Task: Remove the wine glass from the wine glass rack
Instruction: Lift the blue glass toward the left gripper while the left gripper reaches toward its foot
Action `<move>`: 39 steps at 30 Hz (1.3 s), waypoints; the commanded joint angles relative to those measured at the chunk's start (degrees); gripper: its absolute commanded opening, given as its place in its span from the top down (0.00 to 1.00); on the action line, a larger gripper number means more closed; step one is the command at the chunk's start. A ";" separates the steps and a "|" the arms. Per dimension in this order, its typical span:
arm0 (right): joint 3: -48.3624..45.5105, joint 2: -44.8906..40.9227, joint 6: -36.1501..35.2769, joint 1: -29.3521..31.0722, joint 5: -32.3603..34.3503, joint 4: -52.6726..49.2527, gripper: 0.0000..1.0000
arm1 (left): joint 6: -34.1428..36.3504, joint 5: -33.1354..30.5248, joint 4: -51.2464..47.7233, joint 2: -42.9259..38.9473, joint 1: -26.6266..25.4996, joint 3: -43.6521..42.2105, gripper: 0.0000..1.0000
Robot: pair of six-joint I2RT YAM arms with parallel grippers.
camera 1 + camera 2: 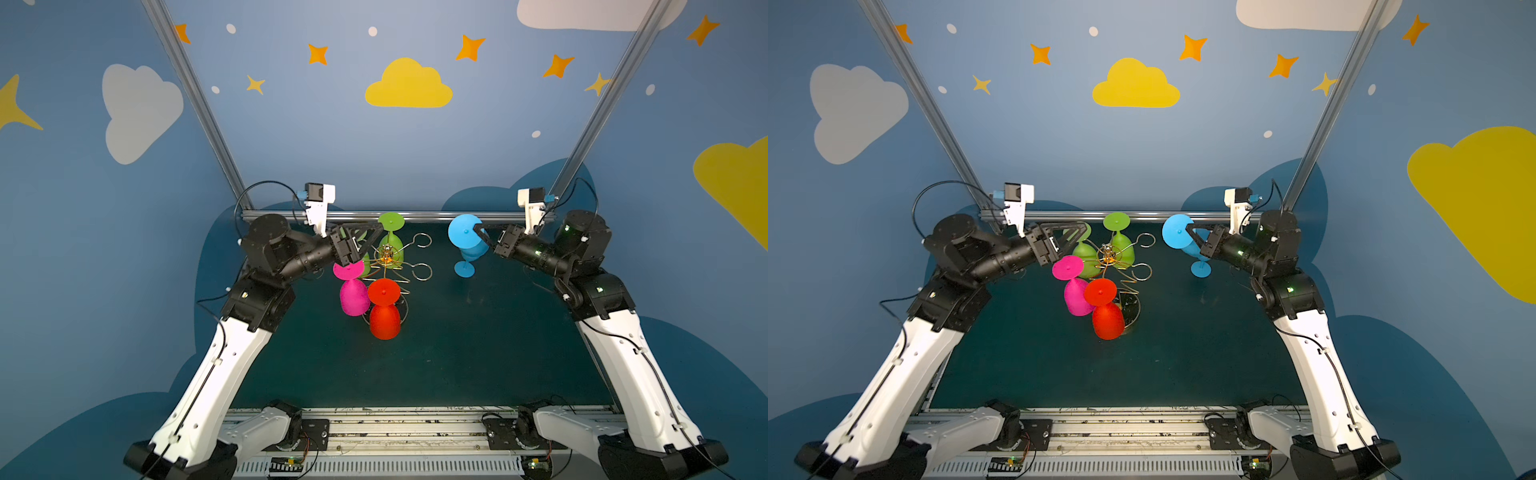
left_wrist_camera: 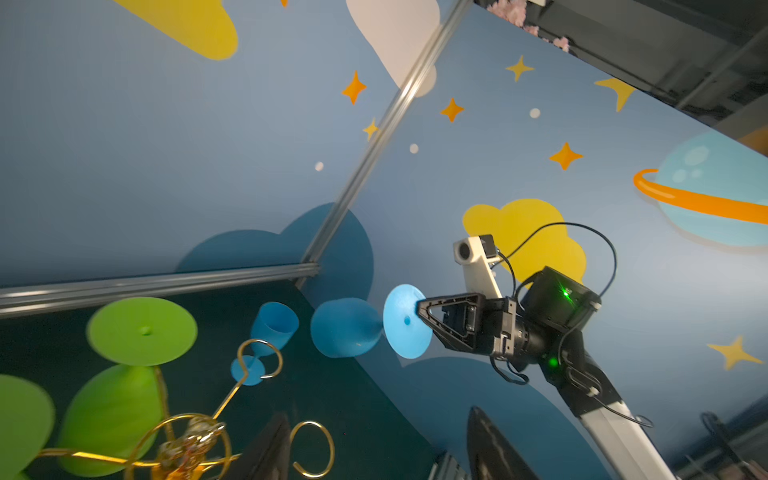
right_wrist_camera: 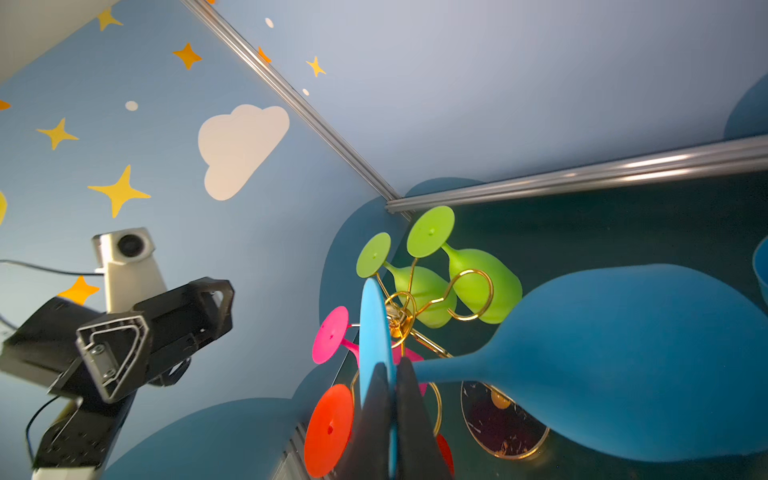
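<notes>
The gold wire wine glass rack (image 1: 386, 254) (image 1: 1108, 254) stands mid-table, with two green, a pink (image 1: 353, 296) and a red (image 1: 384, 316) wine glass hanging upside down from its arms. Right of the rack and off it, a blue wine glass (image 1: 464, 231) (image 3: 623, 365) is held in the air, tipped sideways. My right gripper (image 1: 478, 231) (image 3: 392, 376) is shut on the rim of its foot. My left gripper (image 1: 370, 237) (image 2: 378, 449) is open at the rack's top, by the green glasses. An empty gold loop (image 2: 312, 449) sits beside one finger (image 2: 270, 449).
A second blue glass (image 2: 274, 326) stands upright on the dark green table at the back right, its foot (image 1: 464, 269) below the held glass. Two empty loops (image 1: 422, 240) (image 1: 422, 271) point right. The rack's round dark base (image 3: 503, 419) shows below. An aluminium rail (image 1: 415, 216) runs along the back.
</notes>
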 commanded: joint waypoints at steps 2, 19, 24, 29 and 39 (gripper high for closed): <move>4.23 1.37 -4.96 0.80 -4.10 1.14 1.00 | -12.15 18.41 12.67 6.04 -0.07 3.06 0.35; 9.82 5.88 -5.92 7.30 -7.58 3.14 1.00 | -9.86 22.41 10.51 19.25 -6.86 14.54 0.38; 9.03 5.92 -4.82 8.29 -7.66 4.22 1.00 | -8.90 22.60 9.28 20.65 -7.74 15.82 0.40; 8.39 5.72 -4.48 8.98 -7.44 4.85 1.00 | -8.74 22.99 8.78 21.17 -8.31 16.09 0.46; 7.85 3.81 -7.29 8.73 -0.18 0.16 1.00 | -3.19 19.84 2.64 16.42 -7.22 16.13 0.37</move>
